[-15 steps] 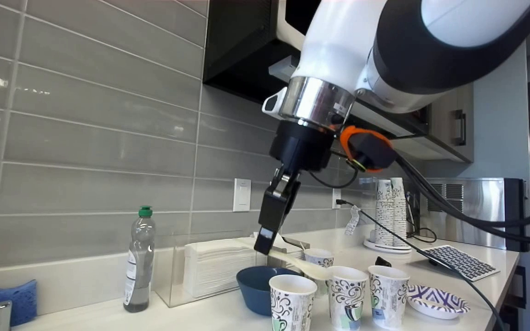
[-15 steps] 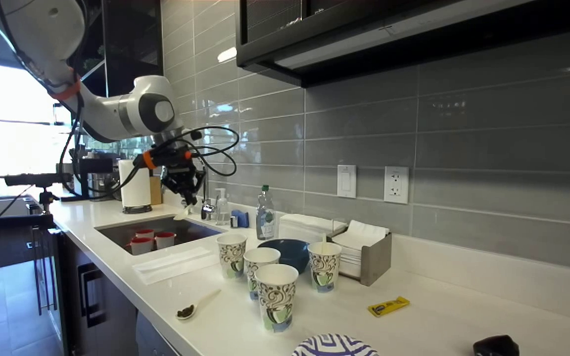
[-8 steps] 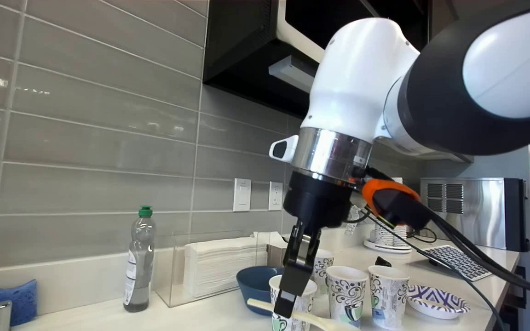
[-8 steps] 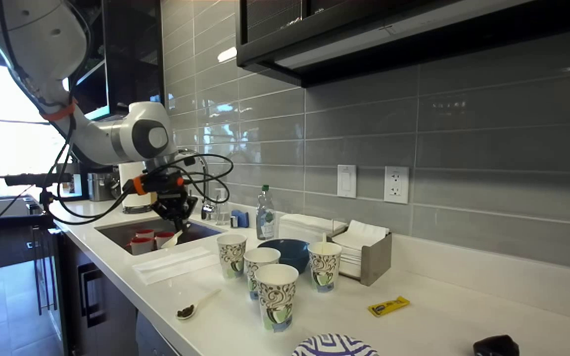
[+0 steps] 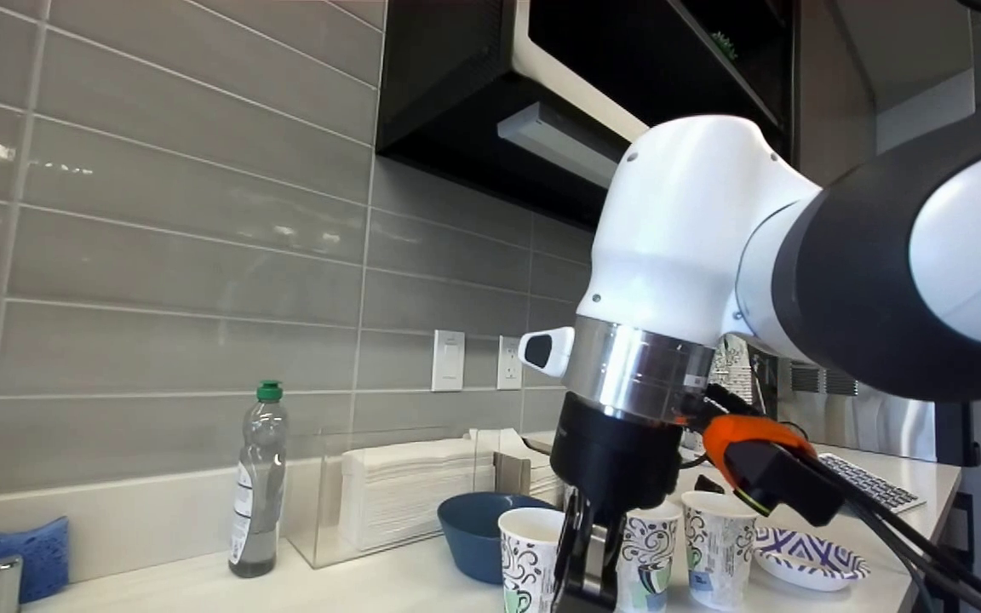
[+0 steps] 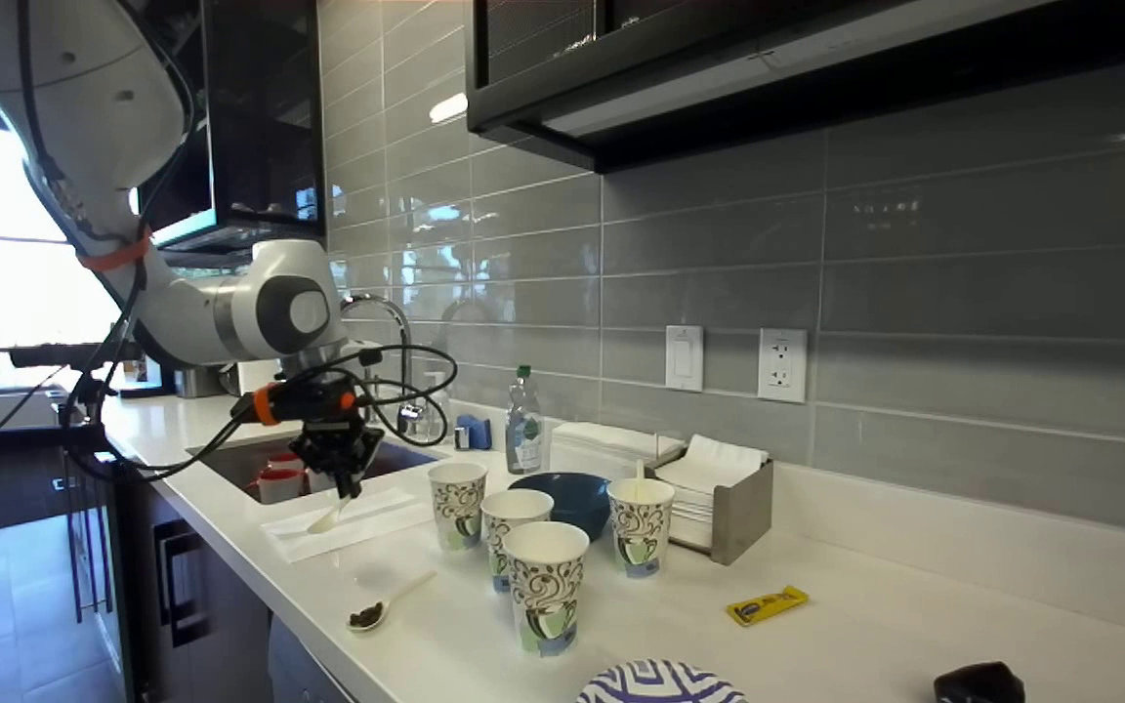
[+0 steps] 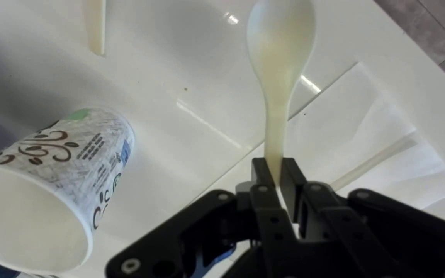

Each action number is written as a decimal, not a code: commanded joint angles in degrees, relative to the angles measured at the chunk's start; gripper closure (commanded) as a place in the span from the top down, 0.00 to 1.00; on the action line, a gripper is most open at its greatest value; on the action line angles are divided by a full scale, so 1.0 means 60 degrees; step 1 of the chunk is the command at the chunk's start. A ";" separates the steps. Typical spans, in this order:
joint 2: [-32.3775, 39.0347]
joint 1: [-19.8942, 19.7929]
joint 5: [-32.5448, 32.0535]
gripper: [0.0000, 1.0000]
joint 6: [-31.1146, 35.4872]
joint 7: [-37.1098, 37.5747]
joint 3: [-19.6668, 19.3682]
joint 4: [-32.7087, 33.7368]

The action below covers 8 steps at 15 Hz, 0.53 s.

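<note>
My gripper (image 7: 274, 172) is shut on the handle of a cream plastic spoon (image 7: 280, 50). The spoon's bowl points away from the fingers and looks empty. In an exterior view the gripper (image 6: 348, 485) holds the spoon (image 6: 326, 520) low over a folded white napkin (image 6: 382, 513) on the counter; the napkin also shows in the wrist view (image 7: 377, 135). A patterned paper cup (image 7: 79, 154) stands beside the gripper. A second cream spoon with dark bits in it (image 6: 367, 615) lies on the counter. In an exterior view the fingers (image 5: 584, 562) run off the bottom edge, in front of cups.
Several paper cups (image 6: 545, 586) stand by a dark blue bowl (image 6: 567, 488) and a napkin holder (image 6: 743, 513). A sink holds red-and-white mugs (image 6: 279, 485). A soap bottle (image 5: 259, 494), a yellow packet (image 6: 768, 605) and a patterned bowl (image 5: 806, 558) are nearby.
My gripper has moved down, carrying the spoon from higher above the counter to low over the napkin. The grip on the spoon has stayed. The counter objects have not moved.
</note>
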 commanded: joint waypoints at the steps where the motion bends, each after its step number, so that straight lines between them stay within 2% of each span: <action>1: 0.0285 -0.0155 -0.0303 0.03 0.0555 0.0444 0.0095 -0.0122; 8: 0.0642 -0.0192 -0.0335 0.03 0.1045 0.0746 0.0041 -0.0123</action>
